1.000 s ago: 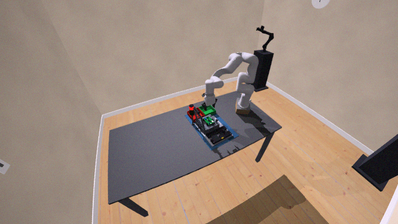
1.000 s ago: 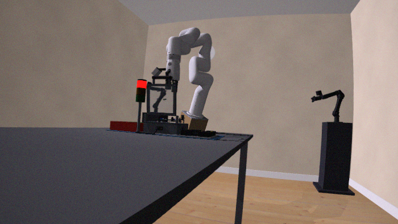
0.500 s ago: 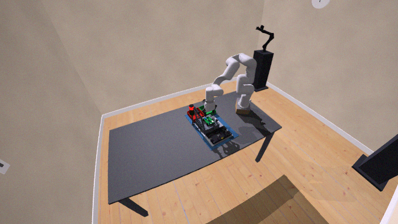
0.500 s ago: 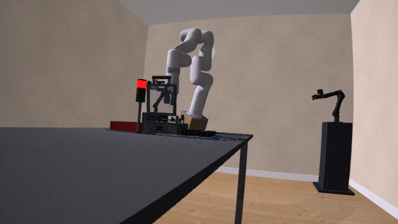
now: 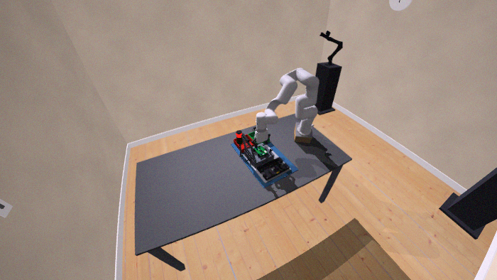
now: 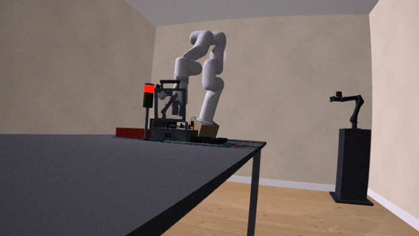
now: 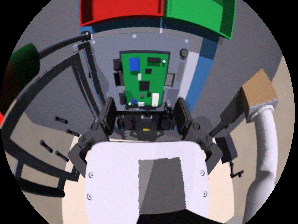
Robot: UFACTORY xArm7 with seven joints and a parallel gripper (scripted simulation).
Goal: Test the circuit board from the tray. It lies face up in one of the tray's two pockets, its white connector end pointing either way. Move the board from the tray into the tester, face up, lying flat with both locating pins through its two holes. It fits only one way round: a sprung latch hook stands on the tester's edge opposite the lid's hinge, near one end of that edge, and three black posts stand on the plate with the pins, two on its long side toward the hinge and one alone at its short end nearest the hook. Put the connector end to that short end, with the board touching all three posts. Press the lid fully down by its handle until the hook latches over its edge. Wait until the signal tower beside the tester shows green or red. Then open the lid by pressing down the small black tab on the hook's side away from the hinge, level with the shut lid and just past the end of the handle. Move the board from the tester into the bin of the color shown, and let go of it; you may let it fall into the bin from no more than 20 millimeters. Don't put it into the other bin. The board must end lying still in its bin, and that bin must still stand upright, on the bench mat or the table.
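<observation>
The green circuit board (image 7: 144,80) (image 5: 262,153) lies face up on the tester plate, its white connector end toward the camera in the wrist view. The tester lid (image 6: 170,100) stands open and upright, with its frame at the left of the wrist view (image 7: 47,96). My gripper (image 7: 145,104) is open and empty, hanging just above the connector end of the board with one finger to each side. It shows through the lid in the exterior view (image 6: 175,109). The signal tower (image 6: 148,88) shows red.
The black tray (image 5: 275,170) lies on the blue mat on the tester's other side. The arm's wooden base block (image 7: 258,90) is to the right.
</observation>
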